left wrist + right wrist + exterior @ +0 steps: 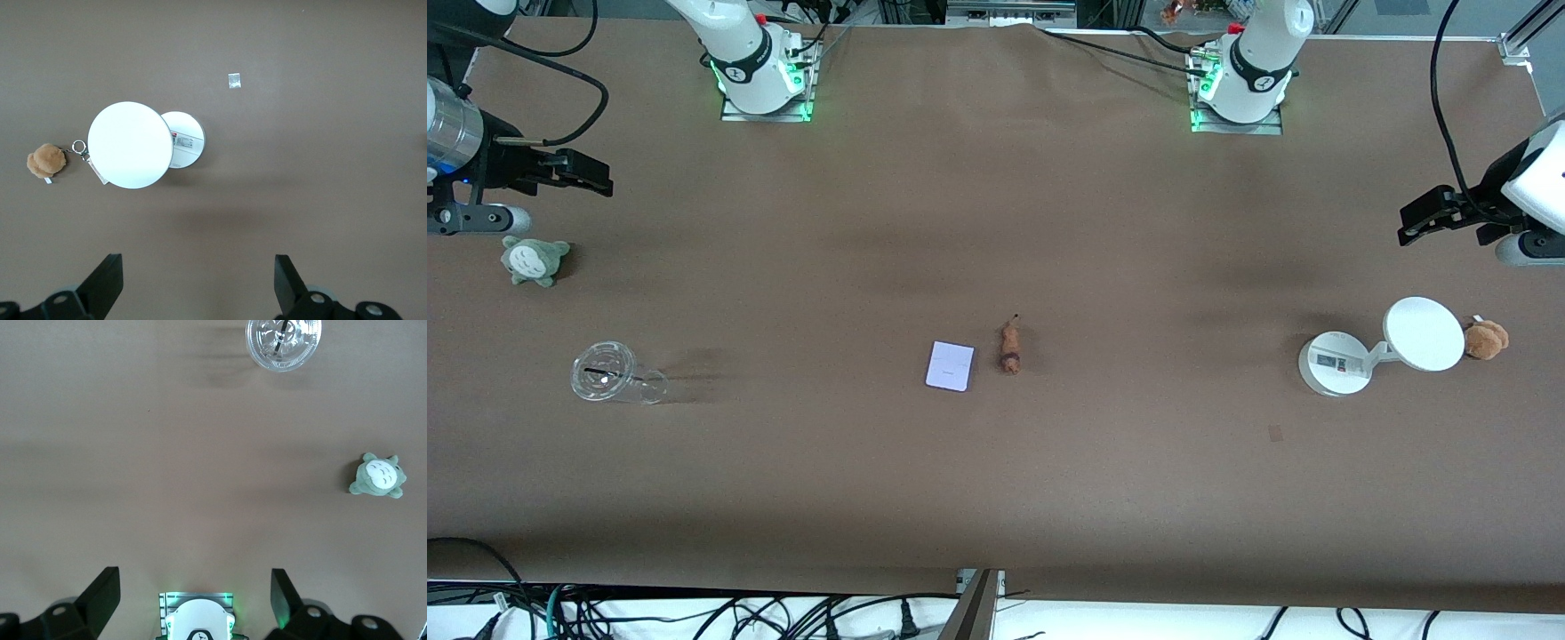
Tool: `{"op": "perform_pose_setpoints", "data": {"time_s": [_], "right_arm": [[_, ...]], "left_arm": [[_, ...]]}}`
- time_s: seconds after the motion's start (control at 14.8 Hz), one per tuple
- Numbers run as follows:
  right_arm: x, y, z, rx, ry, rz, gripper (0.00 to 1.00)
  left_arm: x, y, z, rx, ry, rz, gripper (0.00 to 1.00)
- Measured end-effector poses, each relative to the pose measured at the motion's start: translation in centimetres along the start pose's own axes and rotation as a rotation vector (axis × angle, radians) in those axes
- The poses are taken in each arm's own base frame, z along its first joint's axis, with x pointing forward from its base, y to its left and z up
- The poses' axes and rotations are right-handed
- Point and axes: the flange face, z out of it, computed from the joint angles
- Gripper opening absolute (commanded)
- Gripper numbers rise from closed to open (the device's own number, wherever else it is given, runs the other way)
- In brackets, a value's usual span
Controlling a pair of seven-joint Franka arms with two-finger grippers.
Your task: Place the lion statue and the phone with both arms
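The lion statue (pixel 1010 347), a small orange-brown figurine with a darker end, lies on the brown table at its middle. The phone (pixel 950 365), a flat pale rectangle, lies flat close beside it, toward the right arm's end. My left gripper (pixel 1414 222) is open and empty, up in the air at the left arm's end of the table, above the white stand. My right gripper (pixel 596 178) is open and empty, up at the right arm's end, above the grey-green plush. Neither wrist view shows the lion statue or the phone.
A white round-based stand with a disc (pixel 1423 333) (pixel 130 145) and a brown plush keychain (pixel 1487 339) (pixel 45 161) lie at the left arm's end. A clear plastic cup (pixel 615 376) (pixel 283 343) standing upright and a grey-green plush (pixel 534 260) (pixel 378 477) are at the right arm's end.
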Motion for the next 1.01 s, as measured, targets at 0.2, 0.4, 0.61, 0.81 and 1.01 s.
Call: {"op": "perform_pose_setpoints", "data": {"time_s": [0.2, 0.4, 0.61, 0.81, 1.01], "right_arm": [[0.0, -0.04, 0.0, 0.0, 0.0, -0.001, 1.0], [0.0, -0.14, 0.0, -0.001, 0.0, -0.002, 1.0], [-0.01, -0.37, -0.01, -0.002, 0.0, -0.007, 1.0], [-0.01, -0.43, -0.02, -0.002, 0.0, -0.008, 1.0], [-0.02, -0.99, -0.04, -0.004, 0.0, -0.017, 1.0]], "left_arm": [[-0.17, 0.1, -0.37, 0.0, 0.007, 0.002, 1.0], [-0.31, 0.35, -0.7, 0.001, 0.014, 0.006, 1.0], [-0.31, 0.34, -0.65, 0.001, 0.012, 0.006, 1.0], [-0.31, 0.32, -0.65, 0.001, 0.012, 0.006, 1.0], [-0.31, 0.16, -0.64, 0.0, 0.012, 0.003, 1.0]]}}
